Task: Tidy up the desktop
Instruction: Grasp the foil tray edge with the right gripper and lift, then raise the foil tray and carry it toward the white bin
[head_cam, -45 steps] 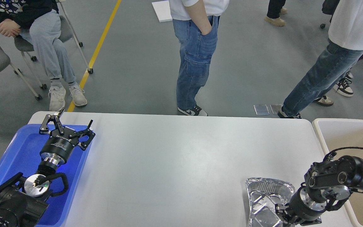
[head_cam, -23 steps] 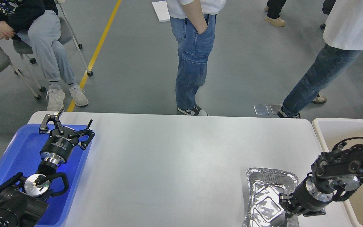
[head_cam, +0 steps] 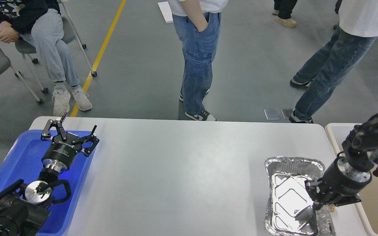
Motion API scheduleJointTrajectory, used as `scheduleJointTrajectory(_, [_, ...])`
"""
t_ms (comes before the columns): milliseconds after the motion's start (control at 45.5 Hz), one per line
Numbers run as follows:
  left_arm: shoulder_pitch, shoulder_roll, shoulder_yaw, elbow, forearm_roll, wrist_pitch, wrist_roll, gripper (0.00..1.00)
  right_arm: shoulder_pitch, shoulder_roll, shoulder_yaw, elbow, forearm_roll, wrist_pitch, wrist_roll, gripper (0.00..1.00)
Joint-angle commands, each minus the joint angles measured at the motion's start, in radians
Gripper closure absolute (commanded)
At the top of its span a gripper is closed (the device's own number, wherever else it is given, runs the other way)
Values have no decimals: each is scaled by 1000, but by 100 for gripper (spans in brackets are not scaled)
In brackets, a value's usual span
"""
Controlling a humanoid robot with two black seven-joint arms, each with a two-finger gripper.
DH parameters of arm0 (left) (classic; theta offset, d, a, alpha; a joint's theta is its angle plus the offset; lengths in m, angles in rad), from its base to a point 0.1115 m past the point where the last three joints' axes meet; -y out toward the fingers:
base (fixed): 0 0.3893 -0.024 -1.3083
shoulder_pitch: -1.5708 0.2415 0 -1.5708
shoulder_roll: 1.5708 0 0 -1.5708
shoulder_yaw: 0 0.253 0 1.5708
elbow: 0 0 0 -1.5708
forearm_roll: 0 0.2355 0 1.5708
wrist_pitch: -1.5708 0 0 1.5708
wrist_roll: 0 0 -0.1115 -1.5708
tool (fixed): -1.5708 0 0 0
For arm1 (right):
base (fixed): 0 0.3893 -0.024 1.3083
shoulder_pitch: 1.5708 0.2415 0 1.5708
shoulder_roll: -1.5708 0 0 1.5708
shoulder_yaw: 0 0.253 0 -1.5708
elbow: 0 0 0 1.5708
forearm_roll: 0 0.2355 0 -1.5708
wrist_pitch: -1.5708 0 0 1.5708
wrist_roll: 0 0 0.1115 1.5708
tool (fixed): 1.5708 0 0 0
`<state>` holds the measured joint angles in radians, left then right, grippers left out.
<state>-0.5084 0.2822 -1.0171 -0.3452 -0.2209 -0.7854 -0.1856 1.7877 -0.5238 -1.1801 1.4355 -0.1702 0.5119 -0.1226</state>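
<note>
Right now the desktop point(head_cam: 182, 170) is filling the lower half of the head view, and everything else is sitting relative to it. At its near right corner, a crinkled foil tray point(head_cam: 290, 196) is tilted up off it, and the right gripper point(head_cam: 320, 200) is pinching the tray's right rim. Beyond the desktop's right edge, a beige bin point(head_cam: 335, 134) is standing just beside it. At the desktop's left end, a blue tray point(head_cam: 18, 157) is resting, and the left gripper point(head_cam: 69, 132) is hovering over that tray's far edge with its fingers spread wide, holding nothing.
</note>
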Motion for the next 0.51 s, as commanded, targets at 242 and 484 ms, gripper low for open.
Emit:
scheduleJointTrajectory(242, [-1,0,0,0,0,0,0,0,582,62,-225,85,94,273,1,100])
scheduleJointTrajectory(484, [1,0,0,0,0,0,0,0,808,113,-254,85,113,273,4,100])
